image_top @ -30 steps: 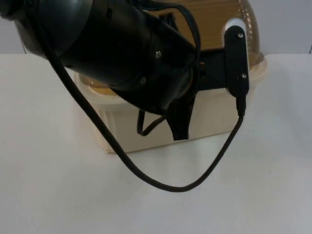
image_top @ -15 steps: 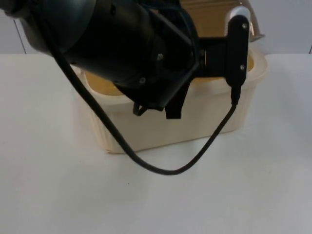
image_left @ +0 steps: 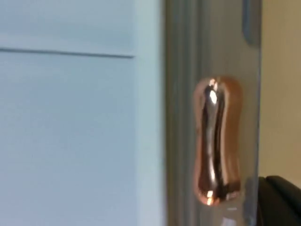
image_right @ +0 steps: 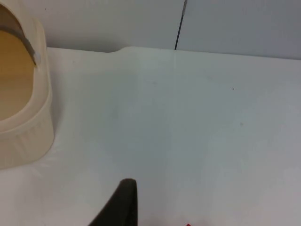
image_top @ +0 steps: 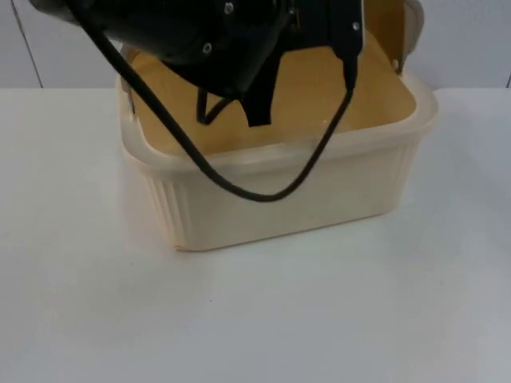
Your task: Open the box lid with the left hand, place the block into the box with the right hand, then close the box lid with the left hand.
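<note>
Now the cream plastic box [image_top: 279, 203] sits on the white table [image_top: 255, 319] with its top open, and you can see its tan inside. The clear lid [image_top: 395, 32] stands up at the back of the box, close to the grey wall [image_right: 235, 23]. The left gripper [image_top: 259, 112] hangs over the open box, up by the lid. In the left wrist view, a shiny copper knob [image_left: 217, 141] on the lid is very close to the camera, with a black fingertip just beside it. I cannot tell if the left jaws are apart or clamped on the lid.

So step 1, lifting the lid, looks almost done. Step 2 comes next: the right arm must put the block in.

The right gripper [image_right: 123, 205] waits above the bare table, off to the side of the box. I cannot tell how its jaws stand. A tiny bit of red [image_right: 187, 224] peeks in near it. That may be the block, but it is too small to be sure.

For the next move, the left arm should keep the lid up and out of the way. The right arm must grab the block and carry it over the box rim.
</note>
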